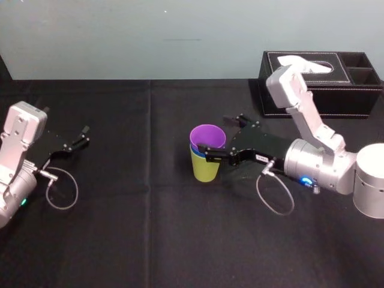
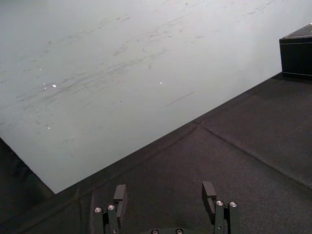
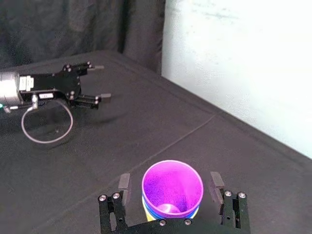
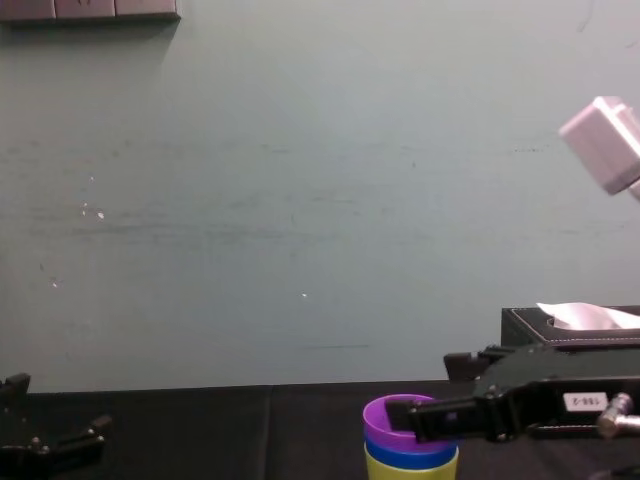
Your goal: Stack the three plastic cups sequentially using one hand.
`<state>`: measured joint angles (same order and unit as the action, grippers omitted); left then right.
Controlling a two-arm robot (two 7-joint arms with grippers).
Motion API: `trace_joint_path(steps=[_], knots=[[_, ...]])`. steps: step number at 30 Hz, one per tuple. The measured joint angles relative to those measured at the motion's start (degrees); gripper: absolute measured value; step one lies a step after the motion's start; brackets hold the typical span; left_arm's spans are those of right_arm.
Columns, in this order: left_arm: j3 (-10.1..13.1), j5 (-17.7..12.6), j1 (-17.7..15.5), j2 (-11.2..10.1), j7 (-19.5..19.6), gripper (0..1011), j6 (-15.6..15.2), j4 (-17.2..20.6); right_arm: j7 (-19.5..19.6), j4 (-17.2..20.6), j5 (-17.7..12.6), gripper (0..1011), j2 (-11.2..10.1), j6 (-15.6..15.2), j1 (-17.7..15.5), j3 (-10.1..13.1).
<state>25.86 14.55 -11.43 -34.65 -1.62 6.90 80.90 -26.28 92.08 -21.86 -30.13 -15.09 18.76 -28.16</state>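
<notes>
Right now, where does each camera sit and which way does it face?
Head view: up high, looking down on the table, both arms, the stacked cups.
Chest view: low, facing the wall; right gripper shows at lower right.
Left wrist view: on the left arm, past the open left gripper toward the wall.
Right wrist view: on the right arm, down into the purple cup, right gripper open around it.
Shared: head and chest both show the tissue box.

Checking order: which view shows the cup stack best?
Head view: cup stack whole, purple in blue in lime-green, inside the open right claw. Chest view cuts its base; right wrist view sees mostly the purple cup.
</notes>
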Motion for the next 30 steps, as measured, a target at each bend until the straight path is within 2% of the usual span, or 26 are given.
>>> trace_joint_path(steps=[4, 8, 14, 22, 30], knots=[[0.0, 0.0, 0.0, 0.0, 0.0, 1011, 0.0, 0.0, 1.1, 2.1, -0.2, 1003, -0.7, 0.4, -1.7, 1.5], [0.0, 0.0, 0.0, 0.0, 0.0, 1011, 0.0, 0.0, 2.8, 4.7, -0.7, 1003, -1.8, 1.3, -4.6, 4.2], [0.0, 0.0, 0.0, 0.0, 0.0, 1011, 0.0, 0.0, 5.1, 6.5, -1.2, 1002, -3.0, 3.0, -8.7, 7.9], [0.0, 0.0, 0.0, 0.0, 0.0, 1011, 0.0, 0.0, 7.1, 5.6, -2.4, 1003, -3.6, 6.1, -14.5, 13.7], [0.0, 0.0, 0.0, 0.0, 0.0, 1011, 0.0, 0.0, 7.3, 3.3, -2.8, 1003, -2.9, 7.2, -16.6, 16.1]])
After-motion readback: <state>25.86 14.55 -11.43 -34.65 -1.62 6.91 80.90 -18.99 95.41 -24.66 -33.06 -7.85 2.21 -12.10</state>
